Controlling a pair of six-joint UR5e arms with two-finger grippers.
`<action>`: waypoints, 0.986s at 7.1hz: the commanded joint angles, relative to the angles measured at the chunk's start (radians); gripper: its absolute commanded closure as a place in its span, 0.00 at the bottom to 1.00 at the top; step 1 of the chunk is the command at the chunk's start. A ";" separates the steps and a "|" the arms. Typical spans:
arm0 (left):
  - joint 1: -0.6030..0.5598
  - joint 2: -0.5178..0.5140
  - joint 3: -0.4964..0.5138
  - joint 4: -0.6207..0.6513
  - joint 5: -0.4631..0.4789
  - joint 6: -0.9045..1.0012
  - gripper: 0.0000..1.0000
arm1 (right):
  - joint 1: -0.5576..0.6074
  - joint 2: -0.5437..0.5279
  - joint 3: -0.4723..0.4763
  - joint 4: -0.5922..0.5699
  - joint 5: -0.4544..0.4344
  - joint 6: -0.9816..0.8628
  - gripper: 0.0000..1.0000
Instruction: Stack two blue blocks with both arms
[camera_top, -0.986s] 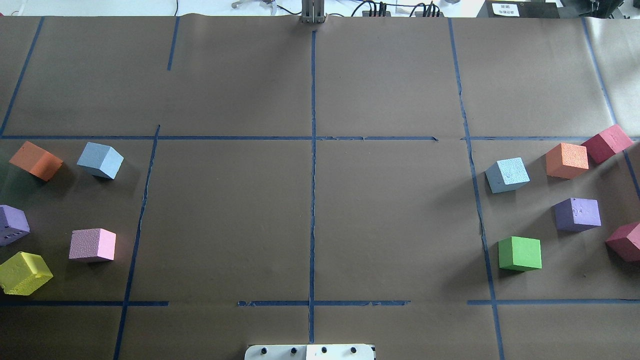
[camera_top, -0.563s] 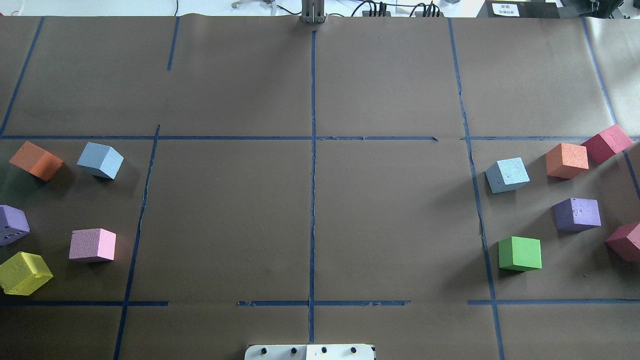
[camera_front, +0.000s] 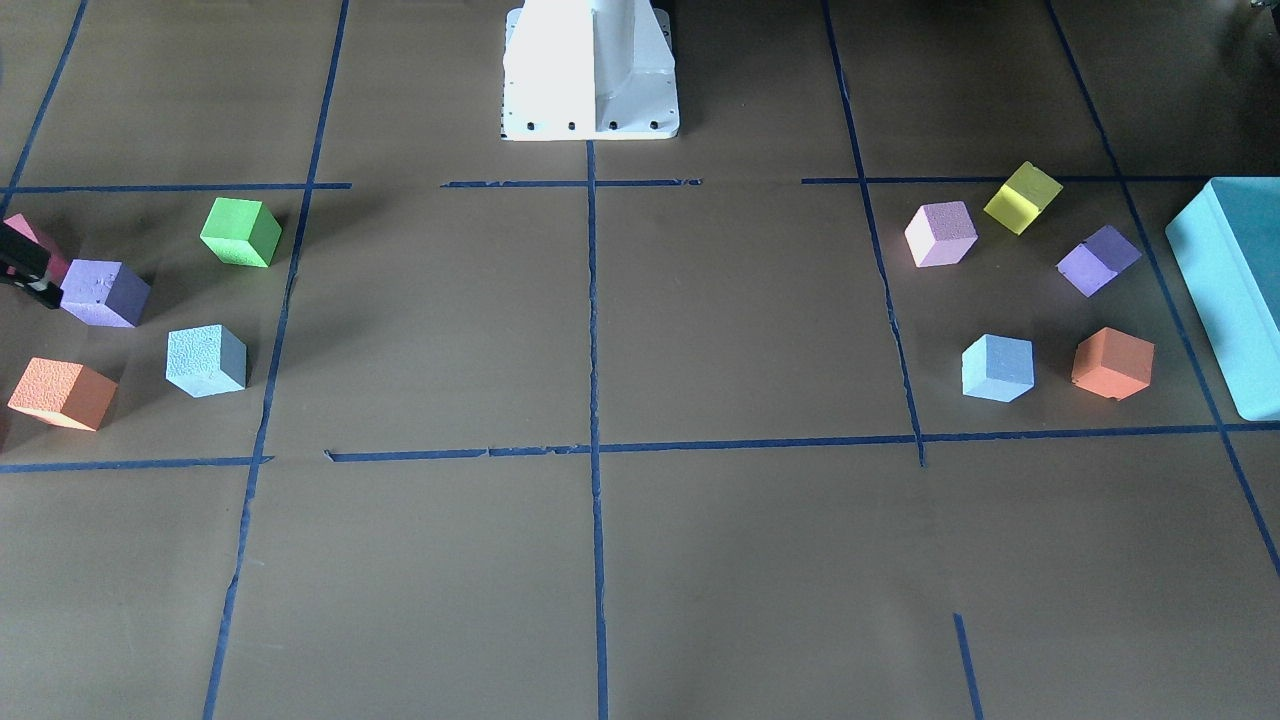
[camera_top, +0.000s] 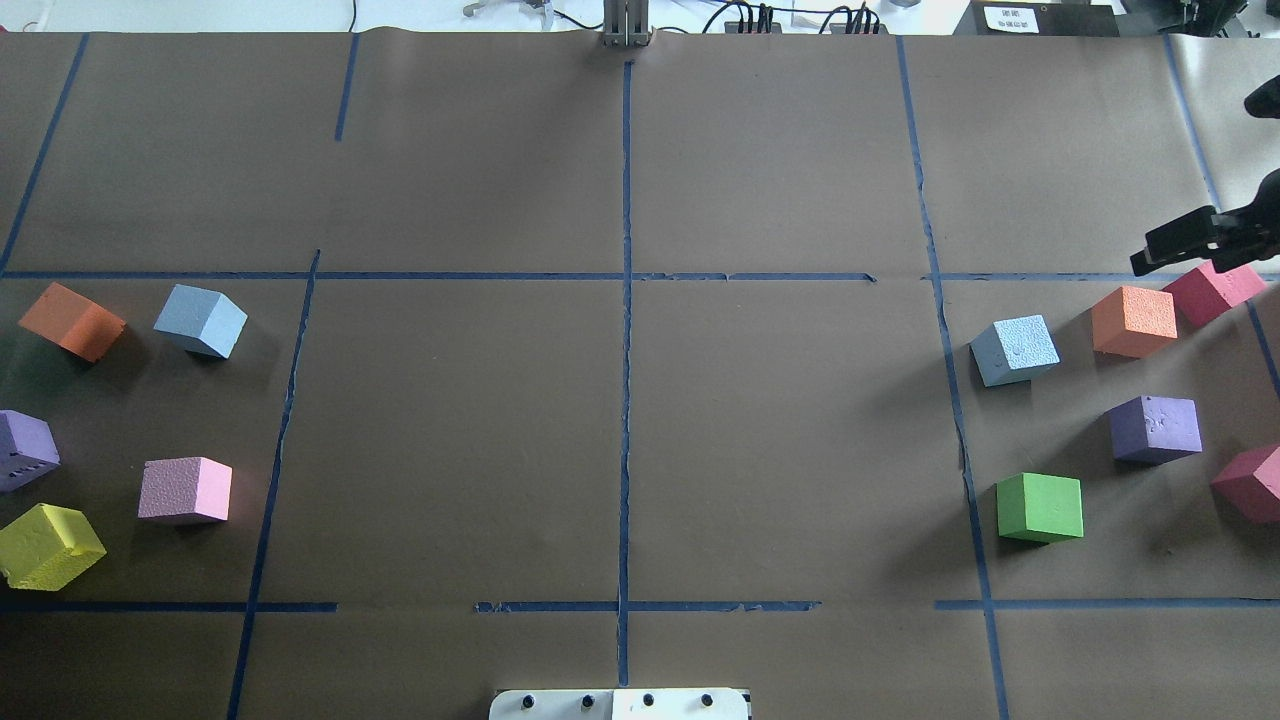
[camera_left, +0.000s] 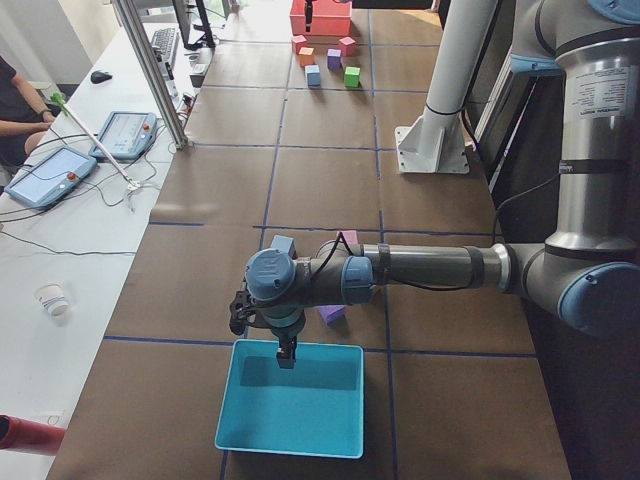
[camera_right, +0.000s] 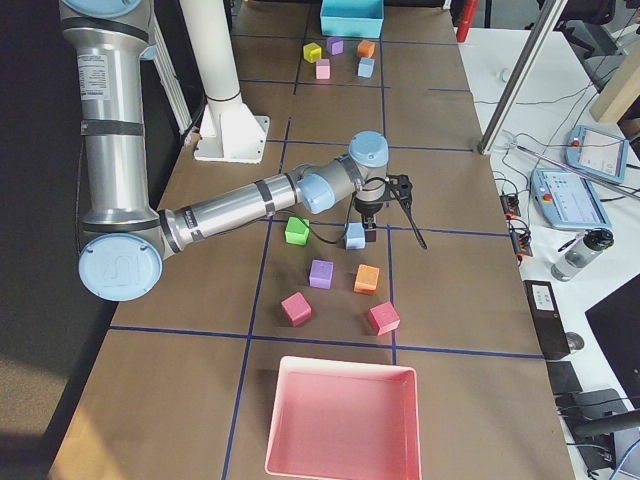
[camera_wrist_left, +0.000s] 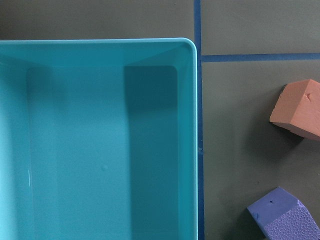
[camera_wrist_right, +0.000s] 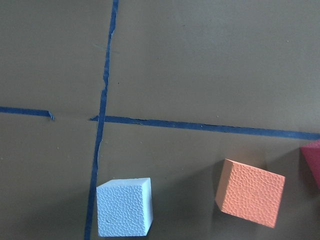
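Left fingers (camera_left: 286, 357) hang over the teal box (camera_left: 290, 447), tips pointing down into it. They show only in the side view, so can't tell if open or closed, and nothing is seen btwn them. L wrist cam looks straight down on the box's corner, w/ the left orange cube (camera_top: 70, 320) and left purple cube (camera_top: 25, 450) just beside it on the surface (camera_top: 620, 450).

Same L group: yellow cube (camera_top: 50, 545), smooth blue block (camera_top: 200, 320) and pink cube (camera_top: 185, 490). The smooth blue block sits flat on the surface next to the left orange cube, apart from it, untouched.

Well apart, across the taped centre squares, comes the R group. The rough blue block (camera_top: 1014, 350) sits alone just inside the tape line, flat on the surface. Near it are the green cube (camera_top: 1040, 507), right orange cube (camera_top: 1133, 321), right purple cube (camera_top: 1155, 428), far red cube (camera_top: 1212, 285) and near red cube (camera_top: 1250, 483).

Right fingers (camera_top: 1165, 248) come in at the overhead's R edge, over the far red cube's far side. They're only partly in frame, so can't tell open or closed. R wrist cam looks down on the rough blue block and right orange cube.

Blue blocks not yet stacked.
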 joint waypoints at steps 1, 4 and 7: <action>0.000 -0.002 -0.002 0.000 0.000 -0.001 0.00 | -0.147 -0.002 -0.021 0.097 -0.098 0.109 0.00; 0.000 -0.001 -0.009 0.000 0.000 -0.001 0.00 | -0.214 0.022 -0.088 0.097 -0.138 0.068 0.00; -0.002 -0.002 -0.011 0.000 0.000 -0.001 0.00 | -0.257 0.091 -0.194 0.097 -0.141 0.044 0.00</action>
